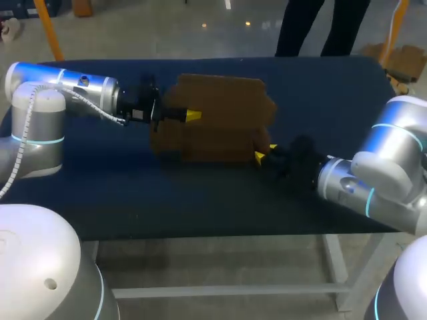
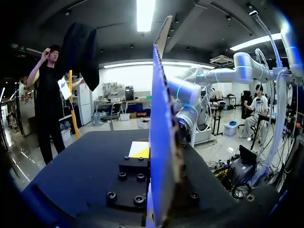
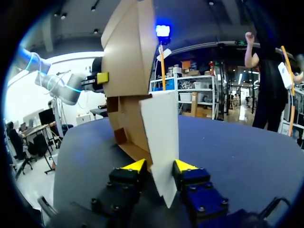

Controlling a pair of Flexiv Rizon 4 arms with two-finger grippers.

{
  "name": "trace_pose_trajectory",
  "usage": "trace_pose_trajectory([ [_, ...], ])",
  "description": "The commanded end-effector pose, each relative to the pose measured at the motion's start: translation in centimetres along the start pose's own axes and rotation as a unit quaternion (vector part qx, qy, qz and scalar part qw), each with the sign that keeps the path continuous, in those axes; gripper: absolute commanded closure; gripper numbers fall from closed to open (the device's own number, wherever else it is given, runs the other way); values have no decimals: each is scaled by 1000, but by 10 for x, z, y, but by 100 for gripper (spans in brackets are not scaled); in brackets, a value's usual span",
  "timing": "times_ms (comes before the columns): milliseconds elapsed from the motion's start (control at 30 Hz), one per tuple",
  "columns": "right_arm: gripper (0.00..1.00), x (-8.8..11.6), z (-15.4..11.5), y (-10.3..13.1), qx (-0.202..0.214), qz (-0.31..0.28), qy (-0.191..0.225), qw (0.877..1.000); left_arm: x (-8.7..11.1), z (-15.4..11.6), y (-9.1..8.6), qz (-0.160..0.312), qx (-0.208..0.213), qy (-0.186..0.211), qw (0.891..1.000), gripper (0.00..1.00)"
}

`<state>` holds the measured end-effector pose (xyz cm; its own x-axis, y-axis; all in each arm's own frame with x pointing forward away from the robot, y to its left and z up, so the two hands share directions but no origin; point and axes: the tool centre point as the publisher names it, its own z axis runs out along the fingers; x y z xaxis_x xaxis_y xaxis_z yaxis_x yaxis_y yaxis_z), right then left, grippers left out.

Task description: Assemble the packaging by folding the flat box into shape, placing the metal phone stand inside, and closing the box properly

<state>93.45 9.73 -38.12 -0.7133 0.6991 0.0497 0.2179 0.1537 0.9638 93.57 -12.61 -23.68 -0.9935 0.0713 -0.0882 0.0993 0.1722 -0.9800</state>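
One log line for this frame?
left gripper: shut on cardboard box | right gripper: part open around its white flap | phone stand: not visible

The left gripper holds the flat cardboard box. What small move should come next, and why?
Probably the right gripper should shut on its flap and pull it gently away from the left gripper, to start opening the cardboard box: the box is flat, on edge, pinched by the left gripper only.

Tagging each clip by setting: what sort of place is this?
Probably a robotics lab bench: a dark table, where the robot's left gripper clamps a cardboard box and right gripper is part open around its flap.
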Motion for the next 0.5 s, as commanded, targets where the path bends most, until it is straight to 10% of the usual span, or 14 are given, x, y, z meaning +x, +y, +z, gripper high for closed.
trace_pose_trajectory([
  [33, 57, 6, 12, -2, 0, 2, -6, 1000, 1, 2, 2, 0, 0, 1, 1000, 100],
  [500, 50, 22, 11, -7, 7, 29, -34, 999, 1, 2, 2, 0, 0, 1, 1000, 100],
])
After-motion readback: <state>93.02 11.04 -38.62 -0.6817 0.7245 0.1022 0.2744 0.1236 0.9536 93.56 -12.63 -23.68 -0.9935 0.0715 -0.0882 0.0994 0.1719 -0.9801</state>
